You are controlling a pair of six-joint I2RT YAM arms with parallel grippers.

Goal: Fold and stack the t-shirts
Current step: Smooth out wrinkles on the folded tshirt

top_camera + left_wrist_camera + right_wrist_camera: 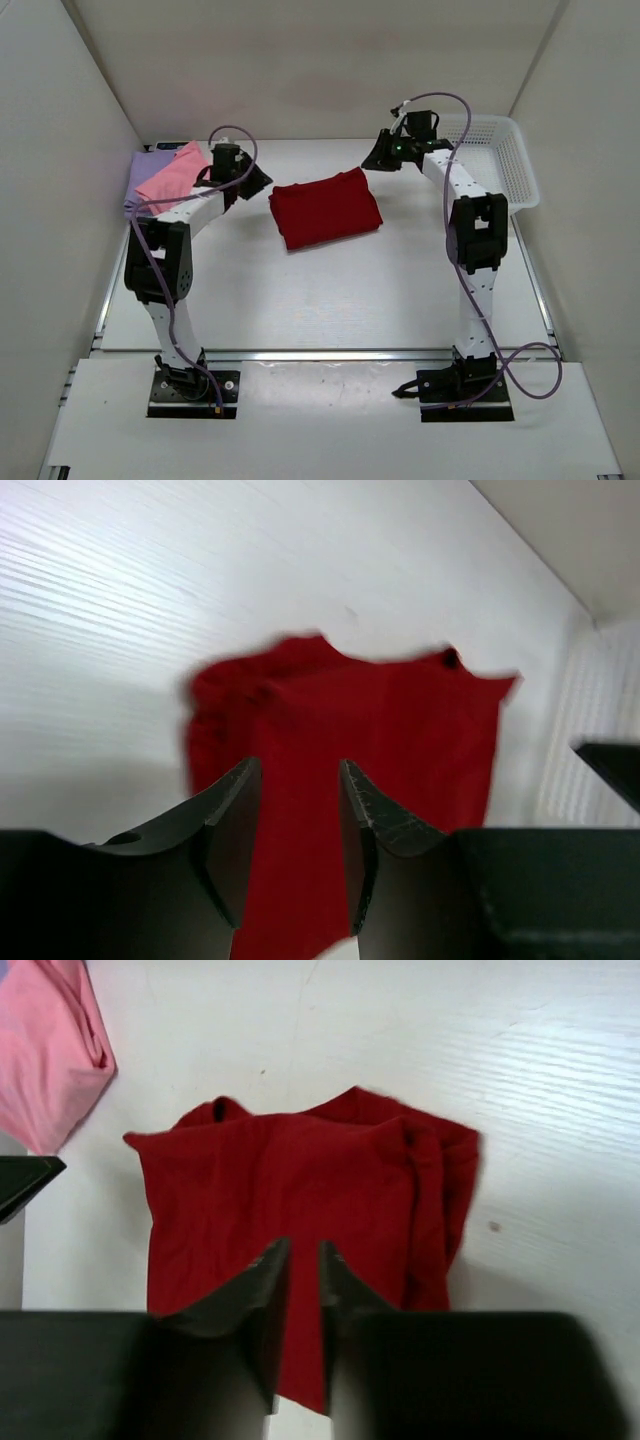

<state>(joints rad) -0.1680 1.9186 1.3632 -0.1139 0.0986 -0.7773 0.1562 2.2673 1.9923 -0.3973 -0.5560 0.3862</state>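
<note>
You see three plain shirts: a dark red shirt [325, 208], a pink shirt [175, 175] and a lavender shirt [142, 175]. The basket [505, 150] is white lattice, the table [330, 300] white, the cables [437, 96] purple.

Table [330, 300]: red t-shirt [325, 208], lavender t-shirt [143, 175], basket [510, 150]

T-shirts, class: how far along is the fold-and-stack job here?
Done: the pink t-shirt lies stacked on the lavender t-shirt at far left; the dark red t-shirt lies folded, apart from them. In hand: nothing; the left hand is part open and the right hand nearly closed, both empty. Left: putting the red one on the stack.
</note>
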